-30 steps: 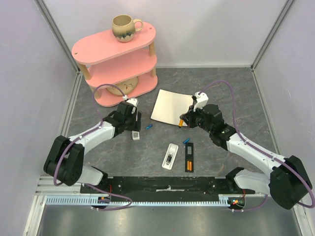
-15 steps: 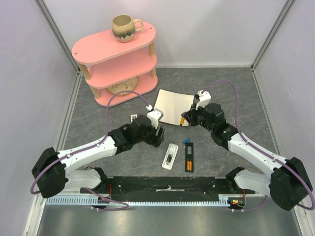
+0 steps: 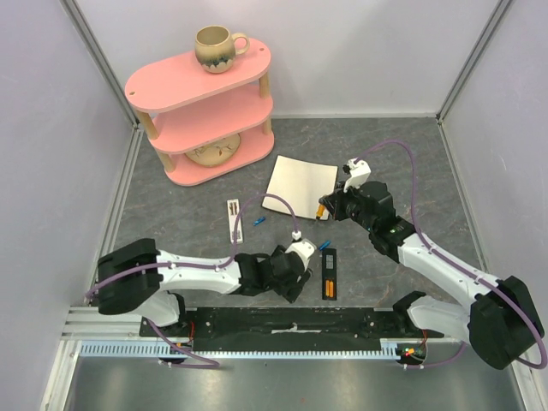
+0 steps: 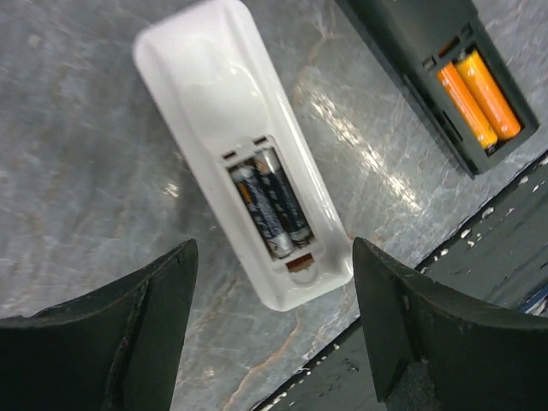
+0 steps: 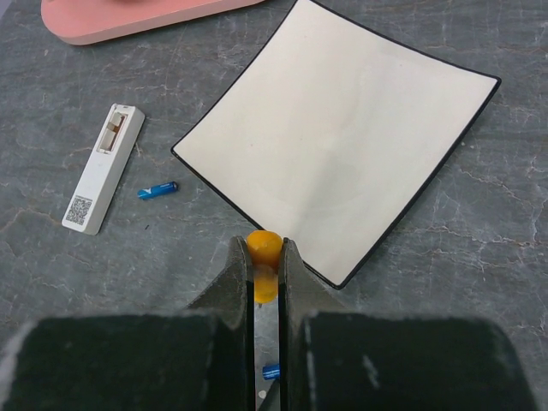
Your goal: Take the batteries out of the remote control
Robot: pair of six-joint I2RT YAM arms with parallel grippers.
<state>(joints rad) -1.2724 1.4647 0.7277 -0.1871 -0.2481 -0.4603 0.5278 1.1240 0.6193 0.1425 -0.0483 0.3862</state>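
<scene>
Batteries (image 4: 270,205), two dark cells, lie side by side in the open bay of the white remote (image 4: 214,77), directly under the wide-open, empty left gripper (image 4: 272,257). Just right of the white remote, the black remote (image 4: 402,34) holds two orange cells (image 4: 478,94). Farther beyond the white remote, to its right, the right gripper (image 5: 265,242) is clamped tight on an orange screwdriver (image 5: 263,274).

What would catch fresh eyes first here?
The pink shelf with a mug on top, far left. At the front, the open left end effector hovers over a white remote holding two dark cells, beside a black remote with orange cells. The right end effector pinches an orange item.
</scene>
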